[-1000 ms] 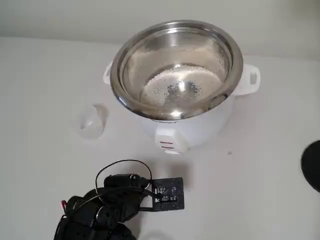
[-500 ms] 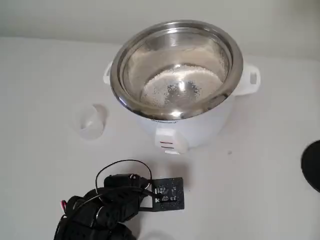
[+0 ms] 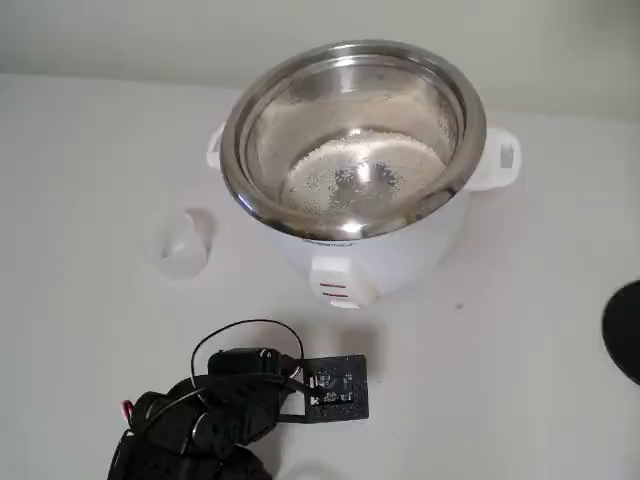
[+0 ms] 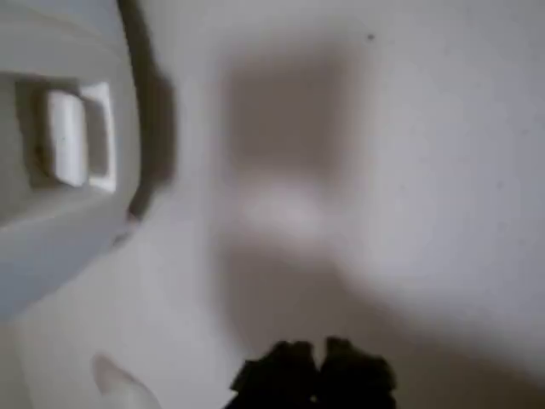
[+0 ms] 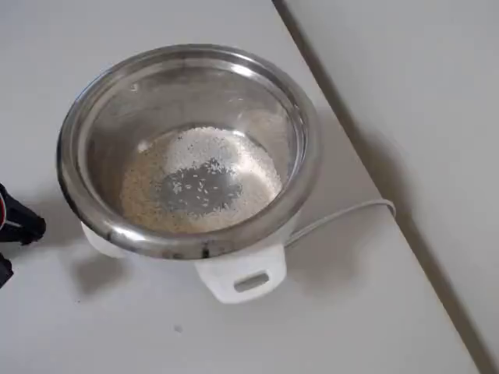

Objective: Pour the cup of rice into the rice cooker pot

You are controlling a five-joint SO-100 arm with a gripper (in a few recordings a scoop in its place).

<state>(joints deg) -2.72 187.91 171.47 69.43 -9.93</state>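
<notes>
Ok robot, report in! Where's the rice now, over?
Gripper low at wrist view's edge, holding nothing. Rice in the rice cooker pot. Cup on the table beside it, apart. Nothing in the way.

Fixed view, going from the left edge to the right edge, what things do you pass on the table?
The robot's black gripper at the left edge → rice cooker pot with rice in its bottom → the cooker's white cord.
</notes>
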